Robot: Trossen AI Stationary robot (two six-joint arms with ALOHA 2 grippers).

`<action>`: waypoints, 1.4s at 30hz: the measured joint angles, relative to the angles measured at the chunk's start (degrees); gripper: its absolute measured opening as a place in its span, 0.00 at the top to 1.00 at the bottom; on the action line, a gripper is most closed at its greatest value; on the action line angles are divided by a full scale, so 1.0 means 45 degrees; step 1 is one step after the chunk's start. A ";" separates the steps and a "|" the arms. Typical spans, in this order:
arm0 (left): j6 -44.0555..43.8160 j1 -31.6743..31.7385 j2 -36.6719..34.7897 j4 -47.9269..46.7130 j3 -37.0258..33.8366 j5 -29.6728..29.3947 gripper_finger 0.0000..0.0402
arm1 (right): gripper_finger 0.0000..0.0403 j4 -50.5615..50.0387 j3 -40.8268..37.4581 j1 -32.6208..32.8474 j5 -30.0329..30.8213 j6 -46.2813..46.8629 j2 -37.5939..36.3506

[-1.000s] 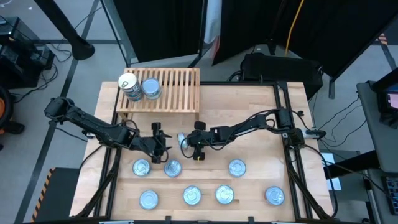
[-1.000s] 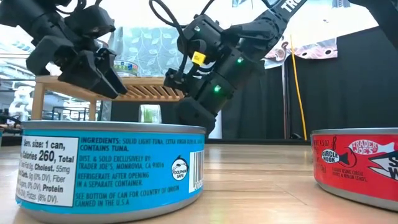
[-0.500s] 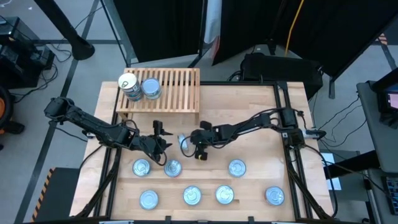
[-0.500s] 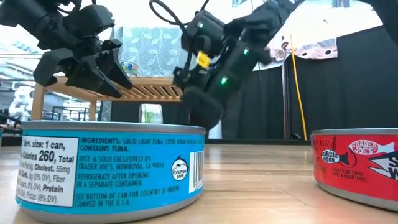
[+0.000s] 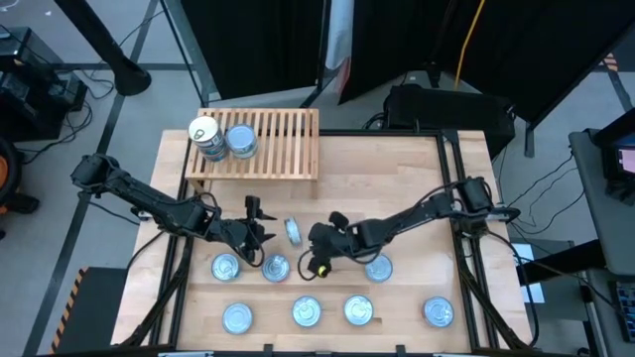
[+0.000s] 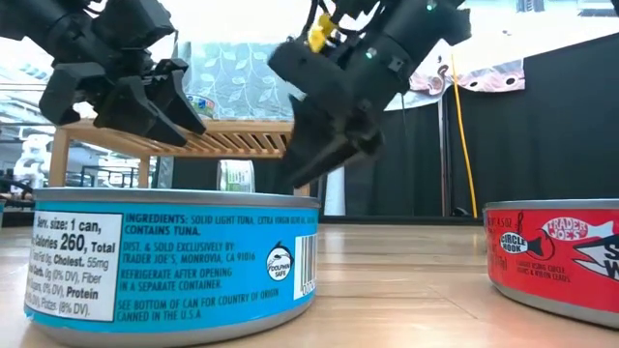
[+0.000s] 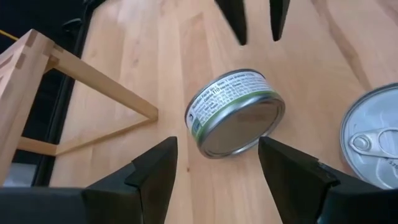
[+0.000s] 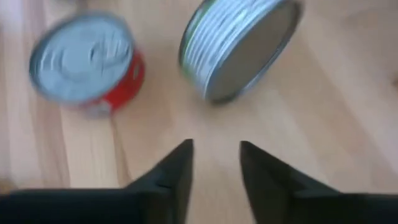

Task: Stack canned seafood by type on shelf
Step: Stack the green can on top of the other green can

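Note:
A green-labelled tin [image 7: 235, 113] stands tilted on its rim on the tabletop, between my two grippers; it also shows in the high view [image 5: 294, 230] and in the right wrist view [image 8: 239, 46]. My left gripper [image 5: 266, 235] is open just left of it, its fingers short of the tin and apart from it. My right gripper [image 5: 311, 241] is open, a little to the tin's right and nearer, touching nothing. The slatted wooden shelf [image 5: 283, 139] stands at the far left with two tins [image 5: 204, 136] [image 5: 241, 141] on it.
Several flat tins lie in two rows near the front edge, among them ones just below the grippers [image 5: 226, 266] [image 5: 276, 268] [image 5: 377, 268]. The one with a red side [image 8: 87, 62] lies close to my right gripper. A blue tin [image 6: 174, 261] and a red tin [image 6: 556, 261] fill the low view's foreground.
My right gripper has drawn back from the green-labelled tin, toward the table's near edge and a little to the right. The tin stays on its rim where it was. My left gripper has stayed about where it was.

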 joint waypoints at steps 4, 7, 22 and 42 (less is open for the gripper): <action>-0.0008 -0.0096 0.0000 -0.0012 -0.0001 0.0020 0.42 | 0.43 0.1466 0.0001 0.0375 0.1723 0.0924 0.0029; -0.0346 -0.0172 0.0000 -0.0024 -0.0001 0.0029 0.42 | 0.27 0.2767 0.0010 0.0568 0.2719 0.1434 0.0124; -0.0817 -0.0655 0.0005 -0.0268 0.0000 -0.0983 0.42 | 0.08 0.4968 0.0010 0.0089 0.4662 0.2516 0.1289; -0.1353 -0.0655 0.0005 -0.0833 0.0004 -0.1122 0.42 | 0.20 0.4575 0.1603 -0.0329 0.5226 0.0222 0.3255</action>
